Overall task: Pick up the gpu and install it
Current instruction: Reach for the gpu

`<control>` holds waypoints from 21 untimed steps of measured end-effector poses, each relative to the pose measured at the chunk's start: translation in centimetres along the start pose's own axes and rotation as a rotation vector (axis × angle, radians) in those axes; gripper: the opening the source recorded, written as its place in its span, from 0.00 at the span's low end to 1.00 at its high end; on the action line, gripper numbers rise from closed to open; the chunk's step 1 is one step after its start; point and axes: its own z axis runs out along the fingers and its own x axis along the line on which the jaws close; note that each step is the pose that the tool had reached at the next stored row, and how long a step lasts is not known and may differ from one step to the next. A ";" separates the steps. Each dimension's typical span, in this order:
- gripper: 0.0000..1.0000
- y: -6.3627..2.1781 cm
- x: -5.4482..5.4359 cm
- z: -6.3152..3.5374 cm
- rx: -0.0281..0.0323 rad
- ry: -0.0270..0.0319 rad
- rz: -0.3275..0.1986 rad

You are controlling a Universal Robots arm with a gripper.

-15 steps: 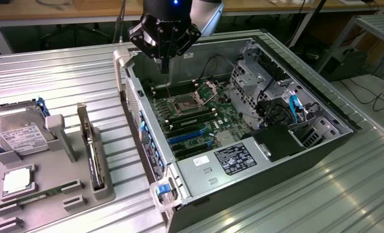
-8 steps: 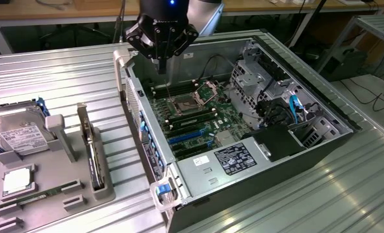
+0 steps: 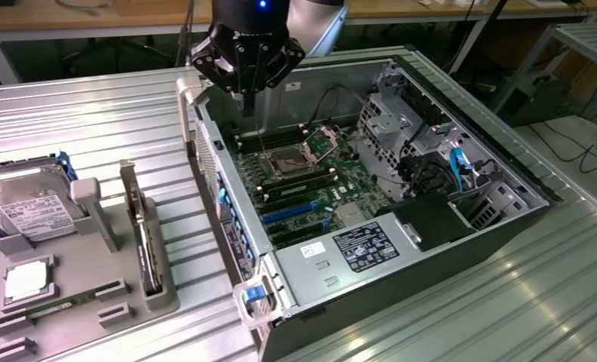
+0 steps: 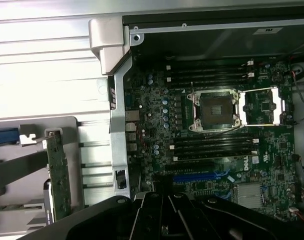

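The gpu [image 3: 145, 241] stands on edge in a slot of the grey holder tray [image 3: 87, 302] at the exterior view's left, its silver end bracket at the far end. In the wrist view the gpu [image 4: 58, 175] shows as a narrow green board beside the case wall. My gripper [image 3: 246, 104] hangs above the far corner of the open computer case [image 3: 500, 170], over the motherboard [image 3: 298, 170]. Its fingers are shut together with nothing between them. In the wrist view the shut gripper [image 4: 167, 212] shows at the bottom edge, near the blue expansion slots [image 4: 199, 176].
The tray also holds a silver hard drive [image 3: 32, 211], a processor chip [image 3: 25, 280] and a memory stick [image 3: 62, 305]. Inside the case are an open processor socket [image 3: 283, 162], a power supply [image 3: 359, 249] and drive cages [image 3: 399, 121]. Everything rests on a ribbed metal table [image 3: 97, 128].
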 end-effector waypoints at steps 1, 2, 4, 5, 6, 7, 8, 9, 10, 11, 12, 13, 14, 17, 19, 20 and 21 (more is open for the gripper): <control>0.11 -0.04 0.1 0.00 -0.0001 0.0002 -0.004; 0.11 -0.08 0.2 -0.01 -0.0002 0.0003 -0.008; 0.11 -0.18 0.4 -0.02 -0.0004 0.0008 -0.017; 0.11 -0.22 0.5 -0.02 -0.0005 0.0009 -0.021; 0.11 -0.27 0.6 -0.03 -0.0006 0.0011 -0.025; 0.11 -0.32 0.7 -0.03 -0.0006 0.0013 -0.029; 0.11 -0.42 0.9 -0.04 -0.0008 0.0015 -0.034; 0.11 -0.50 1.0 -0.05 -0.0008 0.0016 -0.036; 0.11 -0.58 1.1 -0.06 -0.0009 0.0017 -0.038; 0.11 -0.67 1.2 -0.06 -0.0009 0.0018 -0.039; 0.11 -0.77 1.3 -0.07 -0.0010 0.0018 -0.040; 0.11 -0.87 1.3 -0.07 -0.0011 0.0018 -0.040; 0.11 -0.97 1.4 -0.08 -0.0010 0.0018 -0.040; 0.11 -1.29 1.5 -0.10 -0.0010 0.0019 -0.041; 0.11 -1.50 1.6 -0.11 -0.0010 0.0019 -0.042; 0.11 -1.62 1.6 -0.12 -0.0010 0.0019 -0.043; 0.11 -1.72 1.7 -0.12 -0.0010 0.0019 -0.043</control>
